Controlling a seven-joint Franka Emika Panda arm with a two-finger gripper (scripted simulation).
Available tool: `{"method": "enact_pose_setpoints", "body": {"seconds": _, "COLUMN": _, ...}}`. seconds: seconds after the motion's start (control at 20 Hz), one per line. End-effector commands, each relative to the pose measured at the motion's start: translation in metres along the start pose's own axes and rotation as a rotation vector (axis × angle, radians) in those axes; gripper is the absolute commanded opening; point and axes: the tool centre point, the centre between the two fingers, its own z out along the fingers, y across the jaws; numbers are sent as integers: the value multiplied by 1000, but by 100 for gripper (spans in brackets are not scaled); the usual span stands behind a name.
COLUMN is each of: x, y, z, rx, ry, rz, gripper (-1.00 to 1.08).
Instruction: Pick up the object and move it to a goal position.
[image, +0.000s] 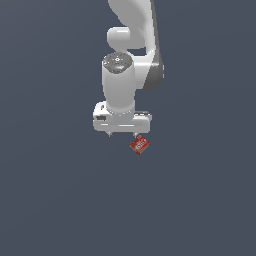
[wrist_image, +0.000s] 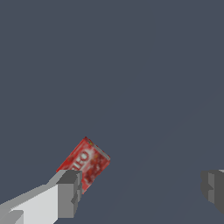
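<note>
One small red box (image: 140, 145) lies on the dark grey worktop (image: 50, 200) in the exterior view, near the middle of the surface, no edge or corner showing; it sits turned at an angle just below the hand (image: 122, 134), beside the fingertip on the exterior view's right, and its white label is too small to read there. From the wrist view the box (wrist_image: 85, 164) shows white lettering, seemingly "JELL-O", partly hidden behind one finger (wrist_image: 70, 192); the hand (wrist_image: 142, 190) is spread wide, gripping nothing.
</note>
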Motion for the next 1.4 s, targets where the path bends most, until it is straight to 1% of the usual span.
{"method": "enact_pose_setpoints", "body": {"seconds": 0.0, "x": 0, "y": 0, "z": 0, "rx": 0, "ry": 0, "rz": 0, "gripper": 100}}
{"method": "enact_pose_setpoints", "body": {"seconds": 0.45, "x": -7, "y": 9, "z": 11, "rx": -3, "ry": -28, "rz": -29, "gripper": 100}}
{"method": "enact_pose_setpoints", "body": {"seconds": 0.75, "x": -7, "y": 8, "z": 12, "rx": -2, "ry": -28, "rz": -23, "gripper": 100}}
{"method": "enact_pose_setpoints", "body": {"seconds": 1.05, "x": -10, "y": 2, "z": 20, "rx": -2, "ry": -27, "rz": 23, "gripper": 100}}
{"method": "enact_pose_setpoints", "body": {"seconds": 1.35, "x": -14, "y": -10, "z": 33, "rx": -2, "ry": -26, "rz": 106, "gripper": 100}}
